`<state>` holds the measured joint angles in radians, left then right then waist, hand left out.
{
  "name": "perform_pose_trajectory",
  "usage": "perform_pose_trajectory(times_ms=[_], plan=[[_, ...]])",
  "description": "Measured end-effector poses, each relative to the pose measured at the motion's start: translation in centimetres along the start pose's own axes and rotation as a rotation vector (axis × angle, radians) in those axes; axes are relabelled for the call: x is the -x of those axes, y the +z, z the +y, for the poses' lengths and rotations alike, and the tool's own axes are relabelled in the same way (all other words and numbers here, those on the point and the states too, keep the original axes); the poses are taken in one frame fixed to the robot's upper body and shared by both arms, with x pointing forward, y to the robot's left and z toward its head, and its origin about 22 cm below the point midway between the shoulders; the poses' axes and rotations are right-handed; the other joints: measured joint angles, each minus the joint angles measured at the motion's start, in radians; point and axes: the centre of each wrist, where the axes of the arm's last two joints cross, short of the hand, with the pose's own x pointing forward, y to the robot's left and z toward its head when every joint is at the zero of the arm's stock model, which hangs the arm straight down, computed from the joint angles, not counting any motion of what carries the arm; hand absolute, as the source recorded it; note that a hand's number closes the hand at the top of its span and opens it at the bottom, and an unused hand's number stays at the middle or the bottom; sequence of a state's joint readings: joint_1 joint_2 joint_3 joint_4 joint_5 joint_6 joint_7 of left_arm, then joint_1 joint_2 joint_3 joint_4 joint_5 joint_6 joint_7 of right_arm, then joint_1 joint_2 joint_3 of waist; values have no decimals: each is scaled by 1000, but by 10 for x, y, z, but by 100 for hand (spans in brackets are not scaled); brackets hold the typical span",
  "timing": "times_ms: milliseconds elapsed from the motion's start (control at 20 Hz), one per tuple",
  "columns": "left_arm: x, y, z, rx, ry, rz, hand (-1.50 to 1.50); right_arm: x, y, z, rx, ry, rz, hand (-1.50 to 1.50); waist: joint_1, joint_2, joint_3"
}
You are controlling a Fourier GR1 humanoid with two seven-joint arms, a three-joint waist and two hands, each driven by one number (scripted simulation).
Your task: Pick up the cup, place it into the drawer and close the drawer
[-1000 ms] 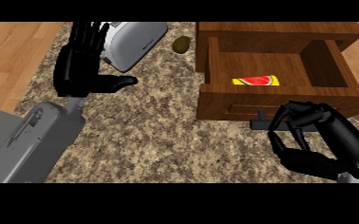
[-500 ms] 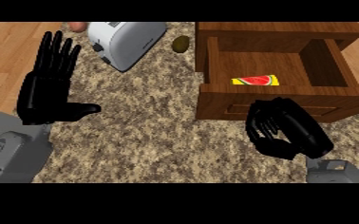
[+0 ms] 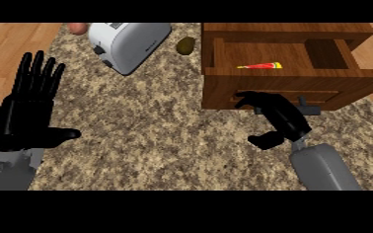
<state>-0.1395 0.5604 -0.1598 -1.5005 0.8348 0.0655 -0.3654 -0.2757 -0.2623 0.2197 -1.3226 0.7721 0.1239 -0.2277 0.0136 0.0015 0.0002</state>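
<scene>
The cup (image 3: 258, 65), a red and yellow thing lying on its side, rests inside the open wooden drawer (image 3: 218, 54) at the upper right. My right hand (image 3: 280, 118) is at the drawer's front panel. Its relaxed fingers touch the wood left of the grey handle (image 3: 310, 109), its thumb is spread away below, and it holds nothing. At the left edge my left hand (image 3: 29, 111) rests open, fingers pointing up, far from the drawer.
A white toaster (image 3: 128, 44) stands at the back, left of the drawer, with a small olive-brown object (image 3: 186, 45) between them. A pinkish object (image 3: 76, 27) peeks from behind the toaster. Wooden flooring (image 3: 22, 39) borders the speckled counter (image 3: 160, 138) at the far left.
My right hand has moved left and up against the drawer front. The drawer and the cup inside it have slid back a little. The left hand stays raised and open.
</scene>
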Motion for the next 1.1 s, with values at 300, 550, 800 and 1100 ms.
perform_pose_trajectory(times_ms=[300,550,800,1100], plan=[[-1,12,20,-5,9,-6,-150,21,-36,16,-32,10,22,-150,4,-2,-1],[-5,13,33,2,5,-10,-150,38,-63,1,-43,-22,21,-150,7,1,-1],[-4,14,36,11,20,-9,-150,52,-81,-14,-50,-63,16,-150,14,0,-2],[2,9,29,33,34,-10,-150,68,-86,-37,-68,-86,-17,-150,35,0,-4]])
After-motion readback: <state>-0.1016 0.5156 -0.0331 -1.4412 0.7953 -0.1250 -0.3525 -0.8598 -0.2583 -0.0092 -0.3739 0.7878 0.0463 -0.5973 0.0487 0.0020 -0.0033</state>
